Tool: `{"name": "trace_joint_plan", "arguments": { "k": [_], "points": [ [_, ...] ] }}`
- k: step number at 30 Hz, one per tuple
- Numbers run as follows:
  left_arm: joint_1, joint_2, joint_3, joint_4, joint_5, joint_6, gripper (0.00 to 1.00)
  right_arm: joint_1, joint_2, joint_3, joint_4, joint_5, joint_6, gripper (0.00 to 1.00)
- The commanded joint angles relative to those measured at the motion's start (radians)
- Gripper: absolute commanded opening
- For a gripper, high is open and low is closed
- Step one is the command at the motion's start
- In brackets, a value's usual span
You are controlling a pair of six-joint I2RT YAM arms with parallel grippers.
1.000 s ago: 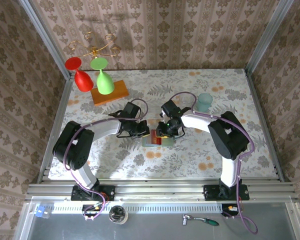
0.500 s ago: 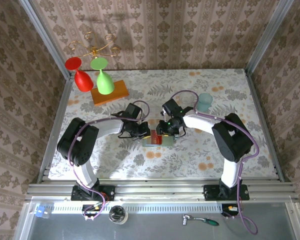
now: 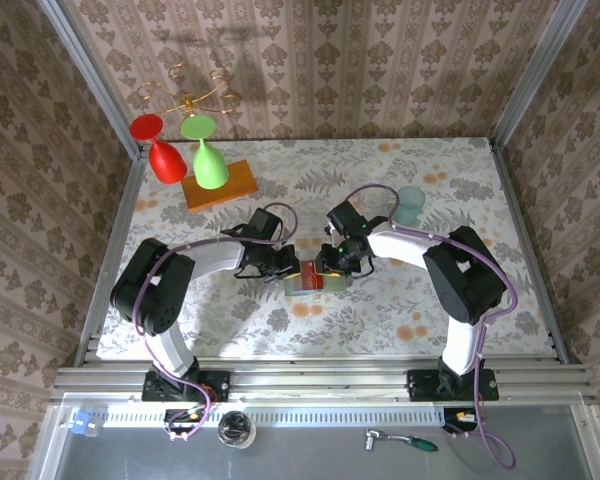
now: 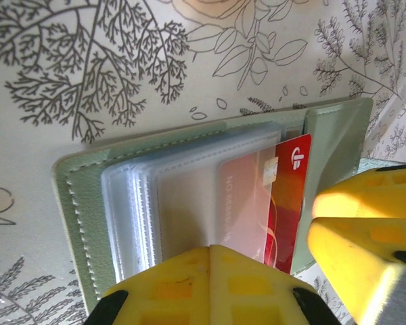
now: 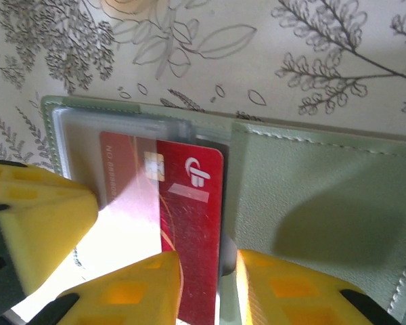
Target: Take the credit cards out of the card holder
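The sage-green card holder (image 3: 298, 285) lies open on the floral tablecloth between both grippers. Its clear sleeves (image 4: 183, 196) hold a red credit card (image 4: 287, 196) that sticks partly out of a sleeve towards the right flap (image 5: 311, 196). My left gripper (image 4: 213, 252) is shut, its tips resting on the sleeves just left of the card. My right gripper (image 5: 208, 261) is open, its fingers straddling the red card's (image 5: 193, 223) free long edge, one finger over the card, the other over the flap. A blue card is hidden.
A translucent teal cup (image 3: 410, 204) stands behind the right arm. At the back left an orange wooden block (image 3: 220, 184) carries an upturned red glass (image 3: 165, 158) and a green one (image 3: 209, 162), under a gold rack (image 3: 188, 98).
The right gripper has drawn slightly away from the left one over the card holder. The red card's visible patch has shifted a little to the left in the top view.
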Motion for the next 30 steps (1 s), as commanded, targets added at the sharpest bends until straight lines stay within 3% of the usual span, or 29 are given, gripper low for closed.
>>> {"name": "trace_joint_plan", "arguments": {
  "k": [1,30],
  "points": [
    [-0.006,-0.029,0.033,-0.027,0.012,0.0,0.04,-0.01,-0.028,-0.025,0.018,-0.033,0.019,0.3],
    [-0.027,0.043,0.028,-0.091,-0.047,0.026,0.01,-0.051,0.055,-0.06,0.157,-0.194,0.069,0.29]
  ]
}}
